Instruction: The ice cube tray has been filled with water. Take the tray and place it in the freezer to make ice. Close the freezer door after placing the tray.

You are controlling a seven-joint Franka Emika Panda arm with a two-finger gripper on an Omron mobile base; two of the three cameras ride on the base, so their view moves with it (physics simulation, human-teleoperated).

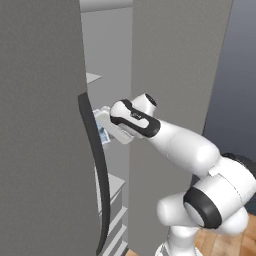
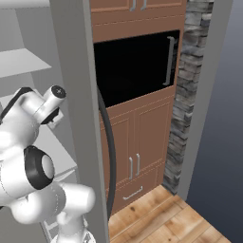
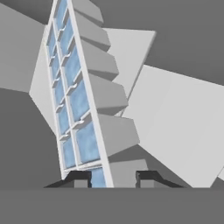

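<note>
The ice cube tray [image 3: 72, 100] is a white tray with two rows of light-blue cells. It runs steeply away from the hand, and its near end sits between the fingertips [image 3: 78, 178]. My gripper [image 3: 111, 179] is shut on that end. In the left base view the gripper [image 1: 101, 126] reaches into the freezer [image 1: 107, 50] through the gap between two grey panels. A bit of the tray [image 1: 103, 135] shows beside the black handle [image 1: 98, 170] of the left freezer door [image 1: 40, 125]. The tray hangs above a white shelf [image 1: 114, 184]. Most of the tray is hidden behind the door edge.
White shelves [image 2: 23, 59] and drawers [image 1: 117, 220] line the freezer's inside. A grey panel [image 1: 175, 75] stands close on the arm's right. Brown cabinets [image 2: 137, 137] with a black recess [image 2: 135, 66], a stone wall [image 2: 190, 95] and wooden floor [image 2: 156, 218] lie to the right.
</note>
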